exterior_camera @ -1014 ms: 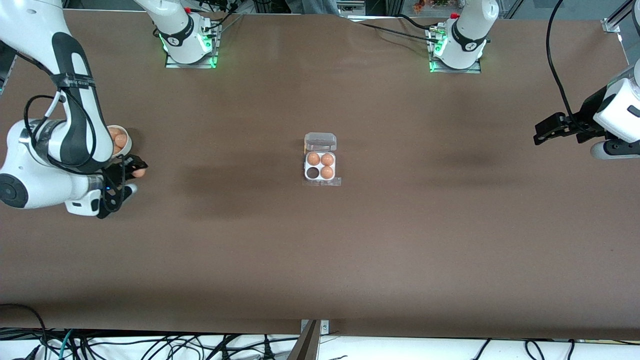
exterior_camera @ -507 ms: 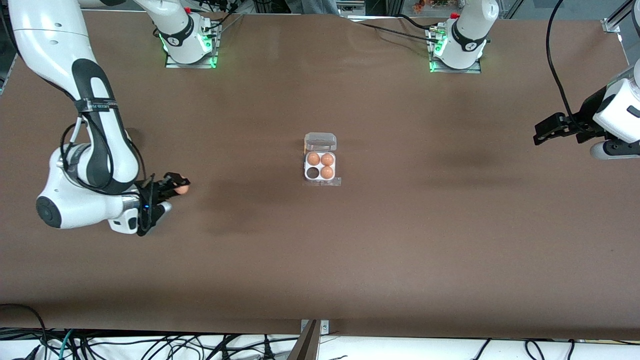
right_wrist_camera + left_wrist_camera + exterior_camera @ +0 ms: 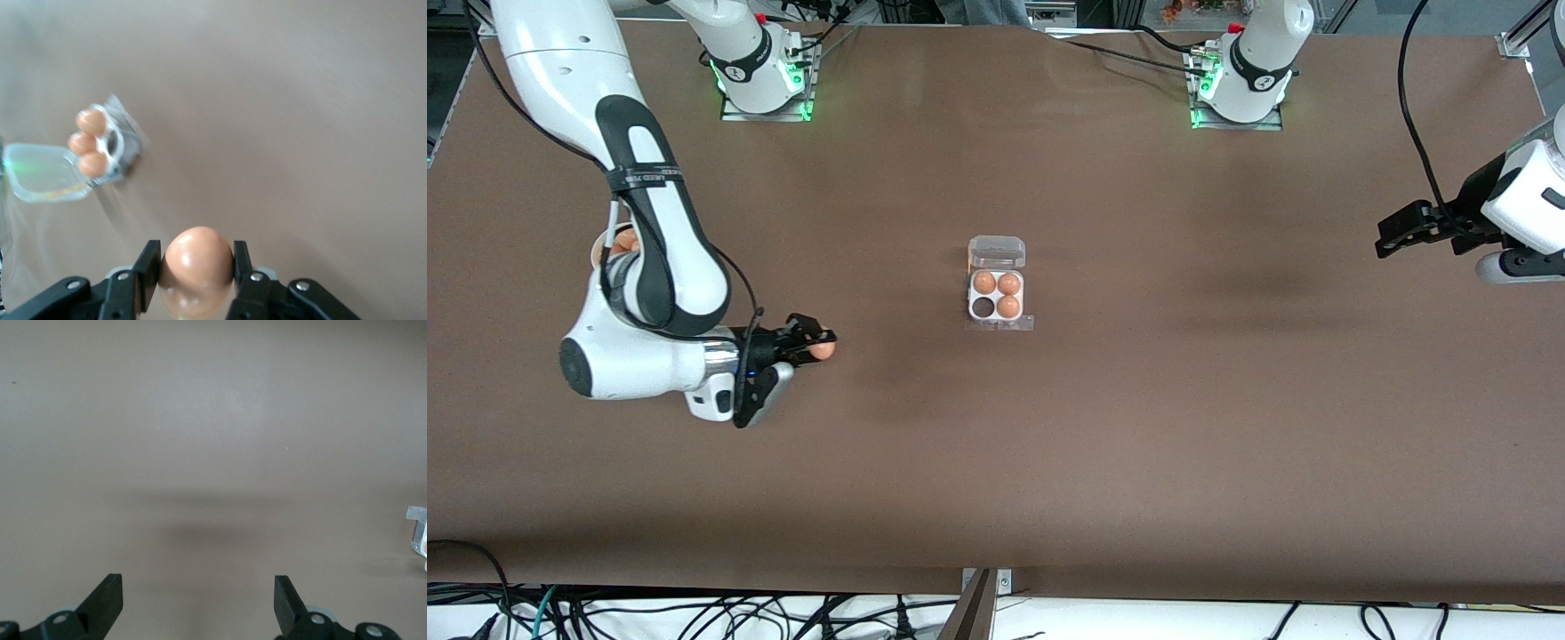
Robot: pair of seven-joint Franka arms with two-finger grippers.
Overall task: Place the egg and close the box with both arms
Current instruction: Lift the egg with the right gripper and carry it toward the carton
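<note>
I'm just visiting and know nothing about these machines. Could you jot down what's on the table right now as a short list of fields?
right gripper: shut on the egg, in the air over bare table between the bowl and the box
left gripper: open, empty, waiting at the left arm's end of the table
box: lid open, three eggs inside, one cell empty
bowl: mostly hidden under the right arm, holds more eggs

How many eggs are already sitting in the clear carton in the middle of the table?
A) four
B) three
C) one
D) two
B: the box holds three eggs with one cell showing dark and empty, while the fourth egg is gripped in the right gripper above the bare table.
</note>
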